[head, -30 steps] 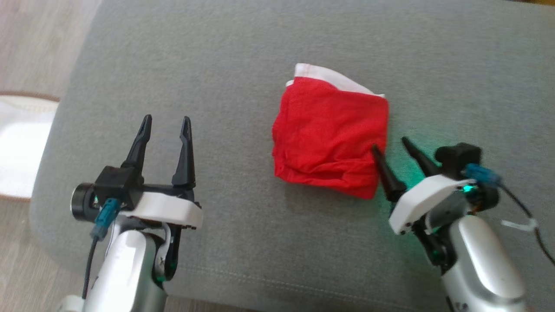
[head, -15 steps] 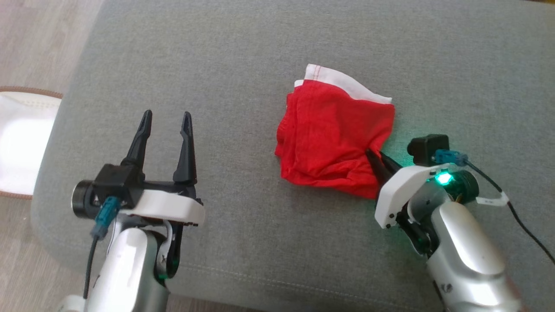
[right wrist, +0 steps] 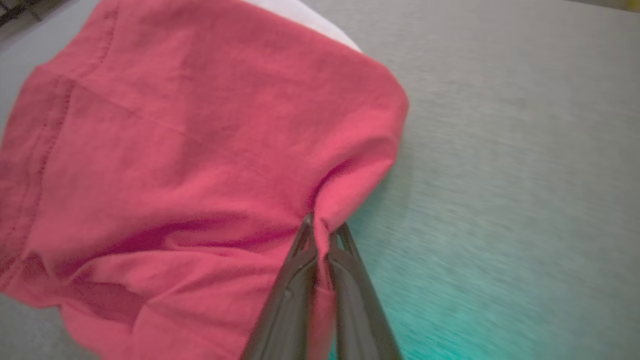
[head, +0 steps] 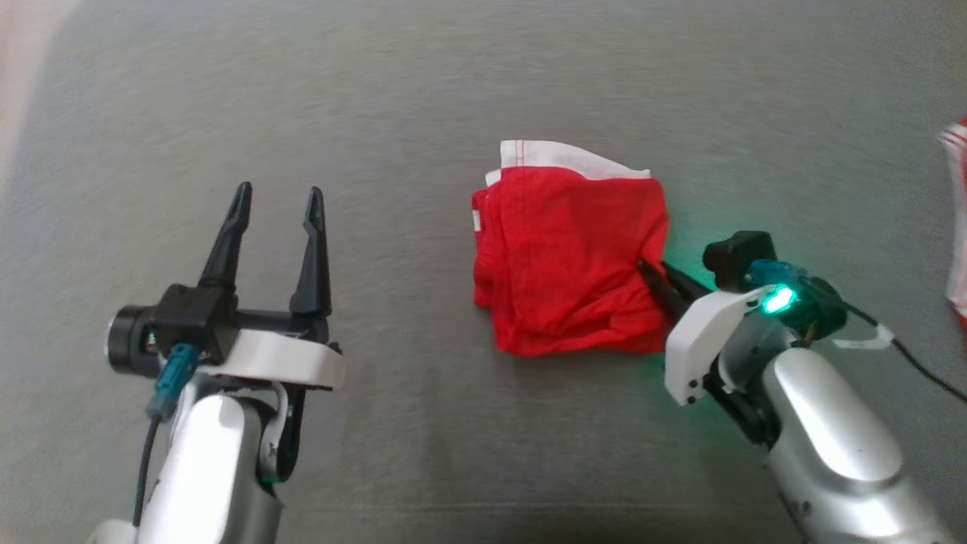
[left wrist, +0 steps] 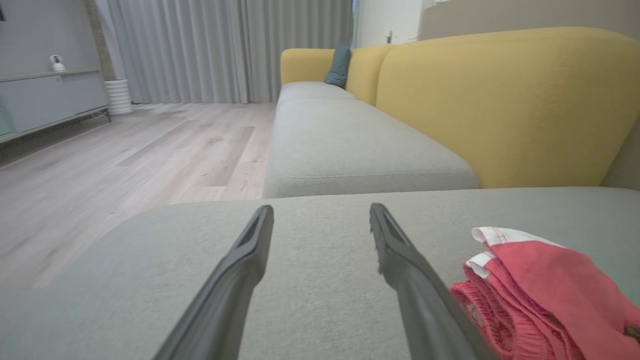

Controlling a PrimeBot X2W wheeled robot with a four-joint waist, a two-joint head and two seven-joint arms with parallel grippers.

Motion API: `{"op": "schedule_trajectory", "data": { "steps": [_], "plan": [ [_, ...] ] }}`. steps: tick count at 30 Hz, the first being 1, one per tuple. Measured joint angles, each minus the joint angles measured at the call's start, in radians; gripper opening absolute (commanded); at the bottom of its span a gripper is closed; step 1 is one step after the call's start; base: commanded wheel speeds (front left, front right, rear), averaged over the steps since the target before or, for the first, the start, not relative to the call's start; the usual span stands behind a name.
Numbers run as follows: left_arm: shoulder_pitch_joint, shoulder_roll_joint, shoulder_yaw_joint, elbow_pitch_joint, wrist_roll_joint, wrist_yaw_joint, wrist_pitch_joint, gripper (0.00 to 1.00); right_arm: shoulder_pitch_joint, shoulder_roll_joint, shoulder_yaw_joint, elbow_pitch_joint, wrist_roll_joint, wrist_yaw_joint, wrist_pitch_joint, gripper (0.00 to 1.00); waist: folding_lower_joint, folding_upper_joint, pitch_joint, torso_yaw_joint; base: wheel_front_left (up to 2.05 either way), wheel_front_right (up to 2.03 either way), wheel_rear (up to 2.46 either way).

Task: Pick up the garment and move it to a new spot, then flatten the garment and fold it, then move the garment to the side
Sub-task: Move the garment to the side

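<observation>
- Fingers of the right gripper (head: 653, 267) are pinched tight on the near-right edge of the garment (head: 566, 257), with the cloth puckering there.
- Well to the left, the left gripper (head: 279, 192) hovers spread wide and empty; the right arm is nearer.
- It lies right of centre on the grey cushion (head: 423, 91), a rumpled red square with a white band along its far edge.

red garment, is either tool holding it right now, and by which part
The right tool is shut on the red garment, pinching a fold at its right edge. The left tool is open, holding nothing.
</observation>
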Motion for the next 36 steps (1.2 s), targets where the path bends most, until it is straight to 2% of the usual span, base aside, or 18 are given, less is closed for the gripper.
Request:
{"op": "schedule_trajectory", "data": {
  "steps": [2,3,8,15,22,29,36],
  "plan": [
    [0.000,0.004,0.005,-0.008,0.008,-0.003,-0.002,1.00,0.000,-0.027,0.010,-0.022,0.006,0.000,0.000,0.00,0.0000,0.0000,0.002,-0.043,0.00,0.00,0.00],
    [0.000,0.004,0.005,-0.008,0.008,-0.003,-0.002,1.00,0.000,-0.027,0.010,-0.022,0.006,0.000,0.000,0.00,0.0000,0.0000,0.002,-0.043,0.00,0.00,0.00],
    [-0.004,0.021,0.005,-0.023,0.016,-0.013,-0.003,1.00,-0.002,-0.097,0.019,-0.062,0.019,0.000,-0.001,0.00,0.0000,0.0000,0.014,-0.154,0.00,0.00,0.00],
    [-0.044,0.026,-0.012,-0.025,0.026,-0.029,-0.003,1.00,-0.054,-0.197,-0.022,-0.062,0.028,0.000,-0.037,0.00,0.0000,0.0000,0.061,-0.264,0.00,0.00,0.00],
    [-0.074,0.033,-0.020,-0.024,0.033,-0.040,-0.003,1.00,-0.207,-0.329,-0.042,-0.037,0.026,0.000,-0.066,0.00,0.0001,0.0000,0.130,-0.296,0.00,0.00,0.00],
    [-0.098,0.037,-0.027,-0.027,0.034,-0.047,-0.003,1.00,-0.235,-0.465,-0.053,-0.019,0.026,0.000,-0.060,0.00,0.0001,0.0000,0.160,-0.303,0.00,0.00,0.00],
    [-0.115,0.047,-0.048,-0.058,0.049,-0.048,-0.003,1.00,-0.250,-0.493,-0.133,-0.034,0.003,0.000,-0.039,0.00,0.0001,0.0000,0.189,-0.326,0.00,0.00,0.00]
  ]
}}
